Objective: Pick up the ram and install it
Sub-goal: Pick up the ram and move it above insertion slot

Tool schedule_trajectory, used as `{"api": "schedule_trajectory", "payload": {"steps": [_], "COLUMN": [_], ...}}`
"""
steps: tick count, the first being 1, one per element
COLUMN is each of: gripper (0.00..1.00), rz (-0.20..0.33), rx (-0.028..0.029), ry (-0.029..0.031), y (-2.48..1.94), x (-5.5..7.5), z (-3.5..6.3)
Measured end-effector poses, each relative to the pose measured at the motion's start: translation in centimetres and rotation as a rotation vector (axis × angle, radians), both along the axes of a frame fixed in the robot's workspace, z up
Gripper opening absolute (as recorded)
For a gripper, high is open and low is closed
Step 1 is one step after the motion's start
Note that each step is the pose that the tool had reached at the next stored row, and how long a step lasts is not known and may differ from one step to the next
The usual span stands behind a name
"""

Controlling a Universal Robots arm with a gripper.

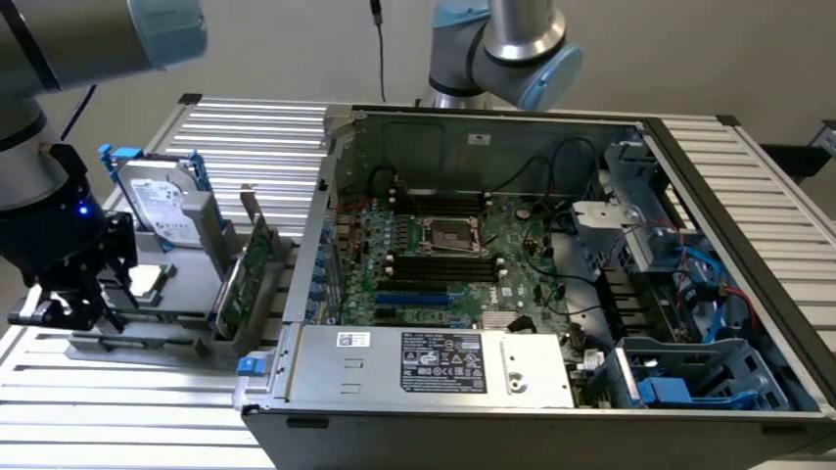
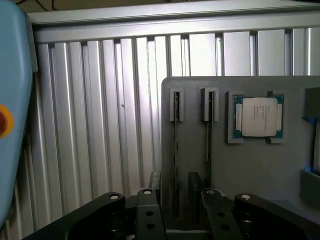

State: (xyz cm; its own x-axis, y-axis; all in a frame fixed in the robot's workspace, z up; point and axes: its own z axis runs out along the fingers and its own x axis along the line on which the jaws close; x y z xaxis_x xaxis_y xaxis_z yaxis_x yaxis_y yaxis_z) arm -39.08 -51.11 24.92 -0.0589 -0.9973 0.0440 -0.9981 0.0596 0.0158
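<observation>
Gripper: the black two-finger gripper point(image 2: 176, 182) hangs low over the grey parts tray point(image 2: 250, 170), its fingers spread.
Ram: the ram point(image 2: 176, 140) stands edge-on in a tray slot and runs straight between the two fingers, with a narrow gap on each side.
Neighbouring slot: a second thin edge point(image 2: 207, 145) sits just outside one finger.
Processor: the chip point(image 2: 256, 117) lies on the tray past that slot, clear of the gripper.
Computer case: the open case point(image 1: 523, 264) stands well apart from the gripper.

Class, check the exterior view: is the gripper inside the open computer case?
No: the gripper is over the grey holder at the exterior view's left, outside the computer case.
</observation>
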Motion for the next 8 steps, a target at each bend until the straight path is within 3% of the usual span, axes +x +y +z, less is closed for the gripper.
{"api": "schedule_trajectory", "payload": {"steps": [8], "gripper": [0.36], "rz": [0.002], "rx": [0.0], "ry": [0.0], "y": [-0.12], "x": [0.2], "z": [-1.46]}}
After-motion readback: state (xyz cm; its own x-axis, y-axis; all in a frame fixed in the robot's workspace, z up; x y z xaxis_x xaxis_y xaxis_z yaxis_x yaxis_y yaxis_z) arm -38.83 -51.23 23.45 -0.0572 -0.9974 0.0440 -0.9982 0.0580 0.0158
